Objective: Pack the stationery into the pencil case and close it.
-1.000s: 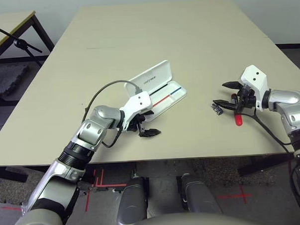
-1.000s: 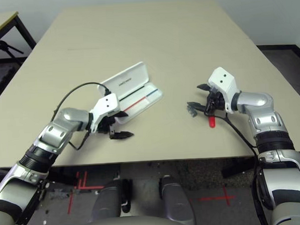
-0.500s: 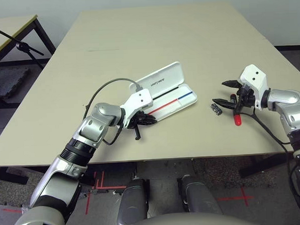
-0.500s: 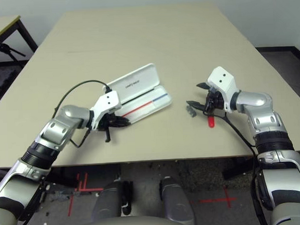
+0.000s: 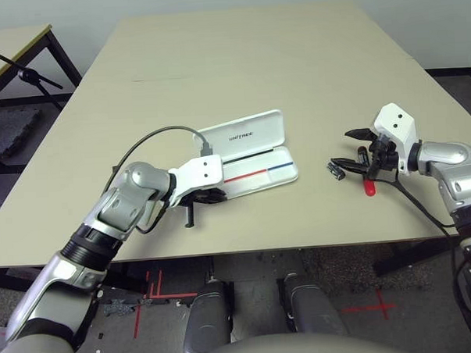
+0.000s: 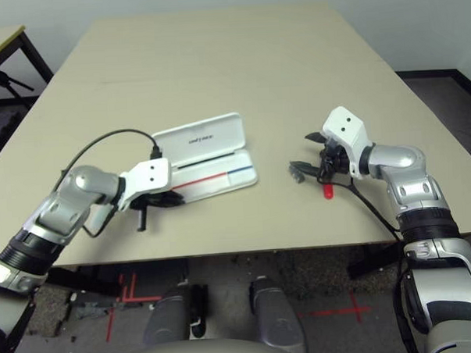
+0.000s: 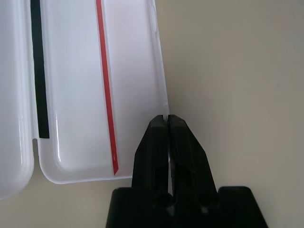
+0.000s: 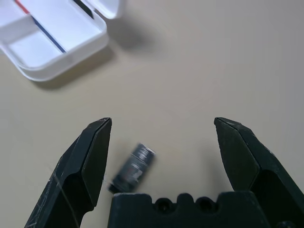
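The open pencil case (image 5: 260,174), "UNITREE" across its lid, lies at one o'clock from the left gripper (image 7: 168,118), fingertips together at the case's near wall, while the wide-spread right gripper (image 8: 163,121) reaches toward nine o'clock, partly hiding the red marker (image 5: 369,187).

Even, fairly bright light reaches the tabletop (image 5: 316,63). Beyond the fingertips of my right gripper (image 8: 163,122), I see soft shadows beside the white case (image 8: 71,61); the dark metallic piece (image 8: 133,168) looks slightly blurred.
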